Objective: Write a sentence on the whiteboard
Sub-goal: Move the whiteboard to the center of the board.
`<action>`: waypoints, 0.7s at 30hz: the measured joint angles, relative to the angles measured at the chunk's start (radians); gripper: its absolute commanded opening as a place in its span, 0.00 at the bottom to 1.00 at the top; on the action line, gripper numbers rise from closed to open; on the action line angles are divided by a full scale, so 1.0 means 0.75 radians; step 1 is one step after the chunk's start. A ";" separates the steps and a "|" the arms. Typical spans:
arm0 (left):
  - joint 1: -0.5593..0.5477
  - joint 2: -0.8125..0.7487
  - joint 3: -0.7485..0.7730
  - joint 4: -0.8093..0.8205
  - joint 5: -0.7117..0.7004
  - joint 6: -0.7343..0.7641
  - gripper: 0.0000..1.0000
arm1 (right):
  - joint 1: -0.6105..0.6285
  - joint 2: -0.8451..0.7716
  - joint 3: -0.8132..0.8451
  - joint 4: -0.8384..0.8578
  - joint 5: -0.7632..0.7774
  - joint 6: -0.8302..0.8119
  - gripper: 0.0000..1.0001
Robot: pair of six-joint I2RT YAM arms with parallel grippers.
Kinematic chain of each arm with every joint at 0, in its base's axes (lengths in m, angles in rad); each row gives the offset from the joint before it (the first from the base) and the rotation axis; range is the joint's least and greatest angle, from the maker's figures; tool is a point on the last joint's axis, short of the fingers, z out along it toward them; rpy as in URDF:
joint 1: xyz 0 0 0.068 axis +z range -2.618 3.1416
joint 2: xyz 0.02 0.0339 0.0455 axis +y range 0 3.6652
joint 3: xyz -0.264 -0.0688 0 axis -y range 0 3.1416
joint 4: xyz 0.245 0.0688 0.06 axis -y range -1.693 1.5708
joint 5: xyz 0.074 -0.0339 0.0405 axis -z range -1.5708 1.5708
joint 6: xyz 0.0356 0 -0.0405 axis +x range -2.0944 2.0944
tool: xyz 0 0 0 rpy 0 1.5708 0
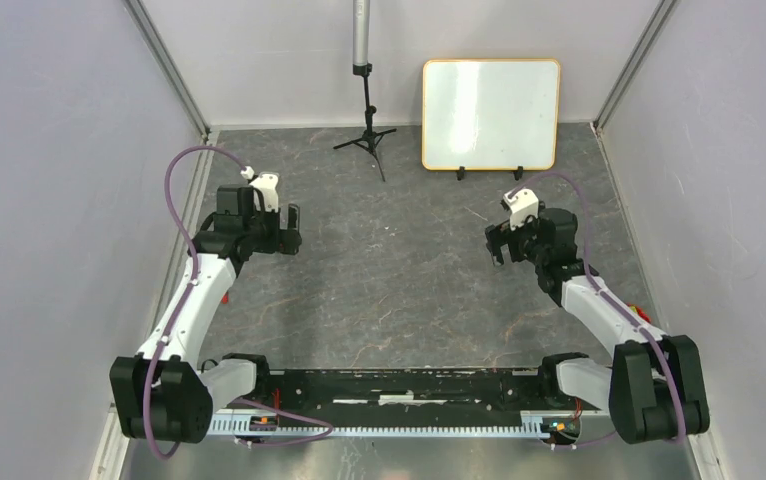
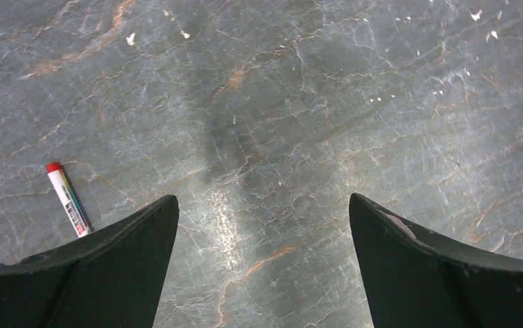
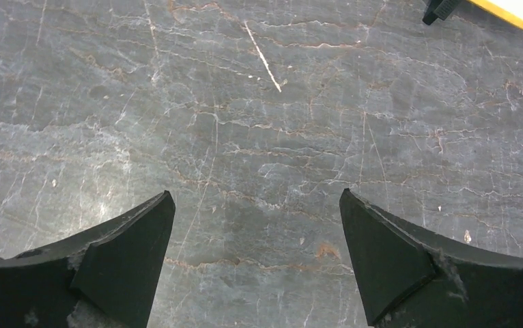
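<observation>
The whiteboard (image 1: 490, 113) leans upright against the back wall on two black clip feet. Its face is bare white and no sentence shows on it. One orange-framed corner of the whiteboard (image 3: 518, 9) reaches into the right wrist view. A white marker with a red cap (image 2: 67, 198) lies on the grey stone floor, just left of my left gripper (image 2: 263, 205). That left gripper (image 1: 294, 228) hovers open at mid-left with nothing between its fingers. My right gripper (image 1: 494, 243) hovers open in front of the board, also empty (image 3: 257, 198).
A black tripod with a grey pole (image 1: 364, 100) stands at the back, left of the whiteboard. Grey walls close in on both sides. The arms' base rail (image 1: 399, 390) runs along the near edge.
</observation>
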 measured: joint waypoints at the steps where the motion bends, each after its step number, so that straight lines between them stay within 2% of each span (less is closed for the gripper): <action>1: 0.000 0.000 0.000 0.002 -0.018 -0.015 1.00 | 0.005 0.014 0.008 0.006 0.015 0.012 0.97; 8: -0.001 -0.004 0.018 0.032 -0.164 -0.165 1.00 | 0.084 0.255 0.198 0.051 0.172 0.118 0.99; 21: 0.000 -0.080 0.021 0.054 -0.247 -0.244 1.00 | 0.184 0.867 0.846 0.045 0.364 0.318 0.76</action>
